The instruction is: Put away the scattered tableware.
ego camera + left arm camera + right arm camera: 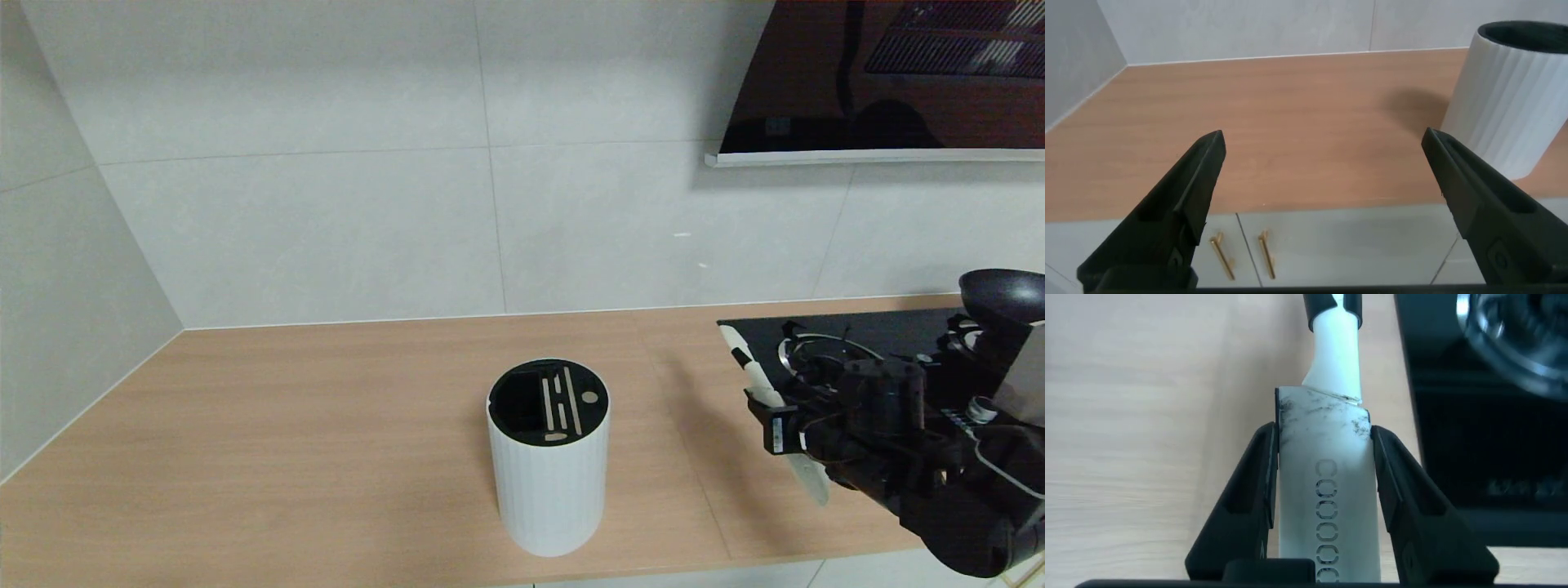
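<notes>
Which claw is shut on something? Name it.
The right claw: it is clamped on the blade of the white knife. The left claw is wide open, with nothing between its fingers.

A white ribbed holder [549, 482] stood upright near the front edge of the wooden desk [286, 425], about midway across. Its black top had several narrow slots and a small round hole. To its right, well apart, the right gripper [781, 422] was clamped on a white knife [759, 380]. The knife's handle, with its black bands, pointed toward the tiled wall [326, 204], and its blade angled down toward the front. The knife hung above the desk, just beside the left edge of a black stove [882, 331]. A dark range hood [882, 82] was mounted on the wall above the stove.
</notes>
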### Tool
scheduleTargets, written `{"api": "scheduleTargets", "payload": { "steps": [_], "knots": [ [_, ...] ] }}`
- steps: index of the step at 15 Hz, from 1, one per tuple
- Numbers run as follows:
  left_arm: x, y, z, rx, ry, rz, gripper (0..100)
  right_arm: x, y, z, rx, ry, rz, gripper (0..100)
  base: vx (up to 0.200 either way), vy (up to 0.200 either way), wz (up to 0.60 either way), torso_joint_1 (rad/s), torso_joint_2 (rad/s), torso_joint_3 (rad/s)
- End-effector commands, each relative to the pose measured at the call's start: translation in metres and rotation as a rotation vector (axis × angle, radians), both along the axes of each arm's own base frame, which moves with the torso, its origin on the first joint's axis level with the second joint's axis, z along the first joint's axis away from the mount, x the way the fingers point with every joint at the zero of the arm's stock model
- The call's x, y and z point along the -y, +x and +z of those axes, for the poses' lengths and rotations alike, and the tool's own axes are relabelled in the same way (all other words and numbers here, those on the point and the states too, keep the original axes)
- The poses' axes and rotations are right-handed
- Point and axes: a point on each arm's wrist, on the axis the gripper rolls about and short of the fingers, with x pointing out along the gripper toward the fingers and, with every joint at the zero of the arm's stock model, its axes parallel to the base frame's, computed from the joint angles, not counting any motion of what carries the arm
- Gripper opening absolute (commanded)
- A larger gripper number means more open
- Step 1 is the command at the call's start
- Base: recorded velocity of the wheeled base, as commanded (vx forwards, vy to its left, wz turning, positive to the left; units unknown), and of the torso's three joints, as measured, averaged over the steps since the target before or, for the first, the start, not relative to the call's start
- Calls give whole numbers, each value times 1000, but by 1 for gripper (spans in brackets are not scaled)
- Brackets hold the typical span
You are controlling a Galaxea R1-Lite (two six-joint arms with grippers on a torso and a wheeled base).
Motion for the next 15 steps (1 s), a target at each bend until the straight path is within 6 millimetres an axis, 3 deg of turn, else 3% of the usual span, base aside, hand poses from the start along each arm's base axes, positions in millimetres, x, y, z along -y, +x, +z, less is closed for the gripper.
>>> {"api": "scheduleTargets", "payload": {
  "steps": [1,3,6,9,12,13,15],
  "knots": [
    [0,-3,11,45,-4,-5,100,-11,-15,28,82,20,47,0,0,0,0,0,0,0],
    [3,-10,31,72,10,-124,100,-22,-16,55,151,37,86,0,0,0,0,0,0,0],
    [7,-4,88,-16,8,-333,100,-46,-15,99,157,44,162,0,0,0,0,0,0,0],
    [10,44,144,-144,-19,-466,100,-71,-12,131,208,70,228,0,0,0,0,0,0,0],
    [15,97,177,-235,-29,-541,100,-96,-25,137,225,88,307,0,0,0,0,0,0,0],
    [19,106,179,-253,-30,-573,100,-102,-31,137,223,90,329,0,0,0,0,0,0,0],
    [32,137,165,-343,-17,-663,100,-117,-46,137,219,93,384,0,0,0,0,0,0,0]
  ]
}}
